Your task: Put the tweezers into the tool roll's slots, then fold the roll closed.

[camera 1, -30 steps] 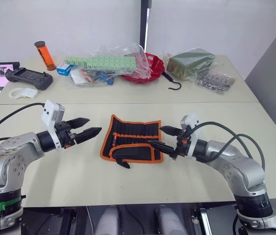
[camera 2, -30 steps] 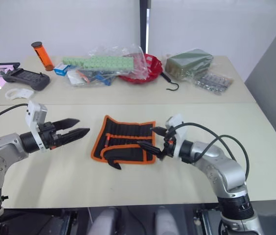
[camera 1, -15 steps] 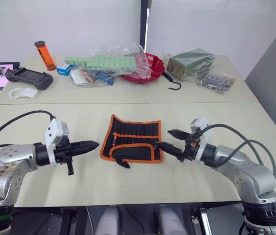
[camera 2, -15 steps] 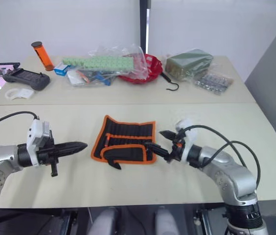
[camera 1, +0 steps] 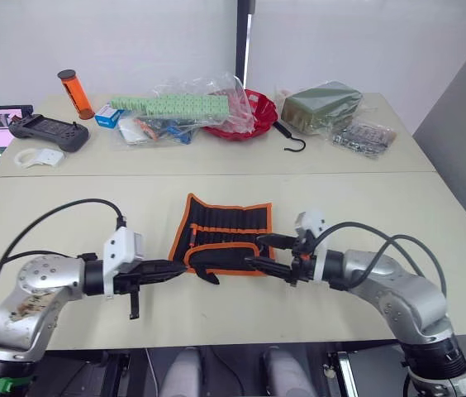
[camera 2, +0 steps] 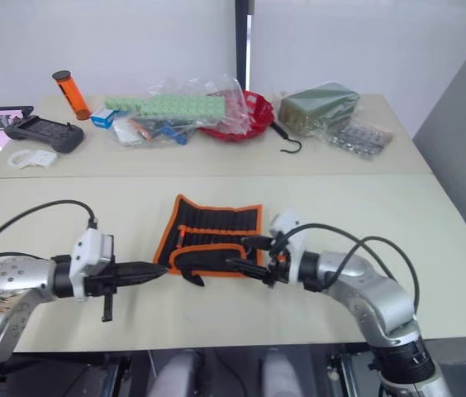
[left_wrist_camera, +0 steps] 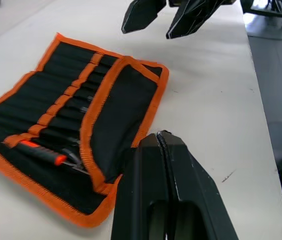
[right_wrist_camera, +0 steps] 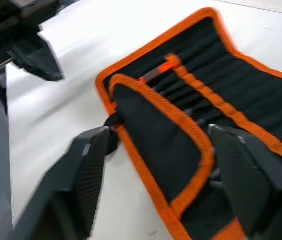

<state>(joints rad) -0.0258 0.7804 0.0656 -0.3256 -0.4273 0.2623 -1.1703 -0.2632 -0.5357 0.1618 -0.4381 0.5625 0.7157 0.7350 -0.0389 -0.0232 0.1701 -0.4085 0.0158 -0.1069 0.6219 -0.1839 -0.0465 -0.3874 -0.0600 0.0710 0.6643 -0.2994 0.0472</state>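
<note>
Pale table (camera 1: pixel 68 207), unlabelled tool roll (camera 1: pixel 226 235) lengthwise across, left gripper (camera 1: pixel 169 270) pinched tight, right gripper (camera 1: pixel 261 251) spread wide.

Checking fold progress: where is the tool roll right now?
In the left eye view the tool roll lies open on the near table, centre, with its near flap folded up, between the shut left gripper and the open right gripper at its right edge.
</note>
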